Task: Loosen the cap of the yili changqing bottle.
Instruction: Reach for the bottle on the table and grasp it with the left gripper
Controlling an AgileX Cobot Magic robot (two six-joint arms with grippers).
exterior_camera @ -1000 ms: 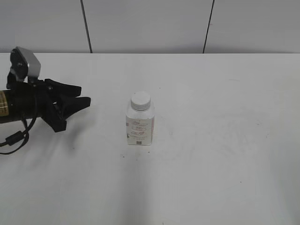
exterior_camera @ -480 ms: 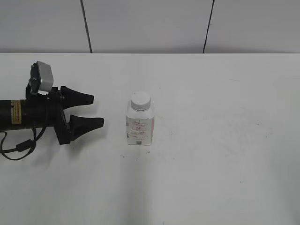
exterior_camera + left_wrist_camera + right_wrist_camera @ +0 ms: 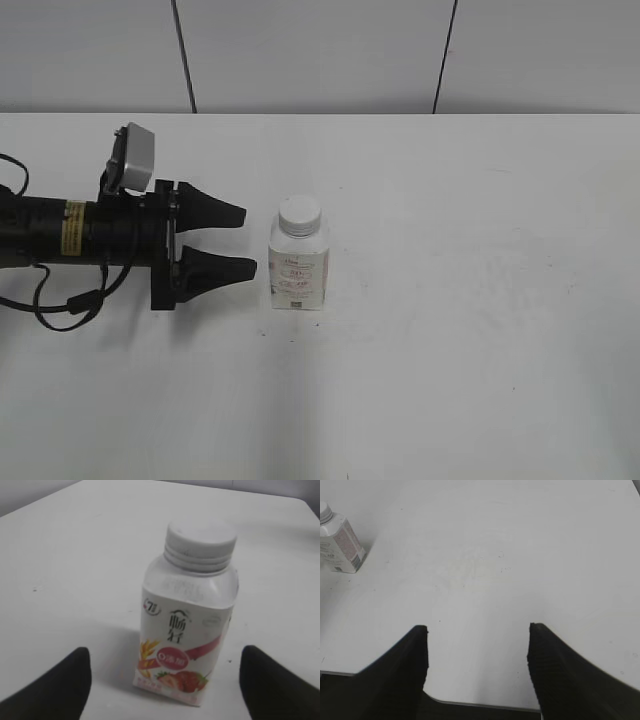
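White plastic, upright and untouched: the yili changqing bottle (image 3: 298, 270) stands near the middle of the pale table (image 3: 480, 330), its cap (image 3: 300, 214) seated squarely on the neck with no gap visible between the two. Seen from the left wrist, the cap's ribbed skirt sits flush above the shoulder, and the label (red print, a strawberry picture at the foot) faces that camera.

Just to the bottle's left in the exterior view, the left gripper (image 3: 245, 241) lies low and roughly level over the table, its black fingers spread wide and pointed at the bottle's side. The tips stop just short of the plastic; neither one touches it, and the opening looks broad enough to take the body. From the left wrist the two finger ends show at the bottom corners, with the bottle centred between and beyond them.

The right gripper (image 3: 477, 650) is out of the exterior view. Its own camera shows its fingers parted over bare table, well apart from the bottle, which appears small in the upper left corner of that view.

By this evidence the job has barely begun. No grasp is in place and the cap appears fully closed. Still to come, judging from the layout: steadying the bottle body, bringing a second grip onto the cap, and turning it loose.
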